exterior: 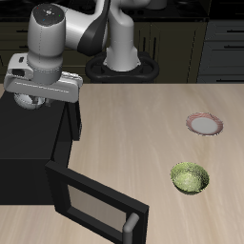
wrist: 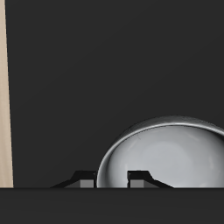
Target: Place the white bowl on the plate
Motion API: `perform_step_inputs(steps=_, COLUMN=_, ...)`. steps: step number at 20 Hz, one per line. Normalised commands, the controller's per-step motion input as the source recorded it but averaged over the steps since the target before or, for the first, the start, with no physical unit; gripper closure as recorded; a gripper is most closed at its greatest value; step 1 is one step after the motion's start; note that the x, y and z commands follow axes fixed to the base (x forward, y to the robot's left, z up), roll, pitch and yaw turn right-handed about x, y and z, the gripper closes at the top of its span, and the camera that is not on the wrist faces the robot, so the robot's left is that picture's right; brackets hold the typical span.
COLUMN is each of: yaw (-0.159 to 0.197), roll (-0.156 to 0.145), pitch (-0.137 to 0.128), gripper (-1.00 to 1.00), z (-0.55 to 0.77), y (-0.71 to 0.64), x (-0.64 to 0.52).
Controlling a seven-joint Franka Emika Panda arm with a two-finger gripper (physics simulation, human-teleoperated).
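The white bowl (wrist: 166, 153) lay directly under the gripper (wrist: 112, 180) — the wrist view showed its pale shiny inside bulging up just past the two dark fingertips, which stood apart on either side of the near rim, so the gripper was open and held nothing. The bowl rested on a dark flat surface, which judging from the exterior view was the top of the black microwave (exterior: 38, 133) at the side of the bench (exterior: 143, 124); in that view the bowl itself was partly hidden by the arm's head. The arm was folded over the microwave, wrist pointing straight down above its top, the microwave door (exterior: 95, 205) hanging open toward the bench's front edge. The plate (exterior: 204, 124) sat well apart, across the bench, with the green ribbed bowl (exterior: 189, 177) nearer the front edge — a long carry once the rim was pinched. Being round, the bowl offered no long axis to favour.
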Motion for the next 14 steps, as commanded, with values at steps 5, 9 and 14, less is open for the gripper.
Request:
perform_step_inputs(steps=5, yaw=-0.002, roll=0.016, pitch=-0.017, gripper=1.00, z=0.05, y=0.03, x=-0.09)
perform_step_inputs(steps=9, yaw=0.006, roll=-0.002, pitch=-0.021, gripper=1.00, z=0.11, y=0.01, x=-0.06)
perform_step_inputs(steps=14, yaw=0.018, roll=0.024, pitch=-0.045, gripper=1.00, z=0.21, y=0.19, x=-0.12)
